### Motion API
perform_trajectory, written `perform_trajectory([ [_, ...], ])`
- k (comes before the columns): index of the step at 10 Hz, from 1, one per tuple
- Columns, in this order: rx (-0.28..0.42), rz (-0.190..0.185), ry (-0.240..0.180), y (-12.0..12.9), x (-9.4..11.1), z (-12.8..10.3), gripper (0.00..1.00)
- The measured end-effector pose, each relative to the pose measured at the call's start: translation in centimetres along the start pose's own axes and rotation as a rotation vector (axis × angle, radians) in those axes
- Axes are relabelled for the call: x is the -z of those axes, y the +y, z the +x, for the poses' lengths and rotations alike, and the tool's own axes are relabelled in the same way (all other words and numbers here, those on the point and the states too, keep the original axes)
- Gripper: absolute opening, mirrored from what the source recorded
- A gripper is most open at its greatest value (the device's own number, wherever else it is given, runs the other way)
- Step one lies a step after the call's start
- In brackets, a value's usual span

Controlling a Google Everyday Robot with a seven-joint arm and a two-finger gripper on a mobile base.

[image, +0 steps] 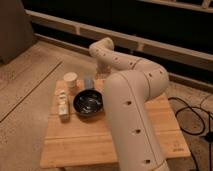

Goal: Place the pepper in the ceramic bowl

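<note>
The dark blue-black ceramic bowl (88, 103) sits on the wooden table (75, 142), left of centre. The pepper is hidden; the big white arm (132, 110) covers the spot just right of the bowl. The arm loops up and back down to the table's far edge. The gripper (102, 75) hangs there, just behind and right of the bowl, partly masked by the arm.
A cream cup (70, 80) stands at the table's far left, a small grey object (89, 82) beside it. White bottle-like items (62, 103) lie left of the bowl. A black cable (192, 117) lies on the floor at the right. A dark ledge runs behind.
</note>
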Motion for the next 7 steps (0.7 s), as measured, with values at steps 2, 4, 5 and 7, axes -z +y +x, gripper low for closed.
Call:
perform_trajectory([
  [2,-0.036,0.019,0.065,-1.3,-2.5,-0.1,0.65],
  [4,-0.058,0.052,0.099,-2.8,-3.9,-0.7,0.65],
  [5,-0.058,0.06,0.106,-2.9,-4.3,-1.0,0.65],
  [7,-0.061,0.049,0.124,-2.3,-5.3,-1.1,0.65],
])
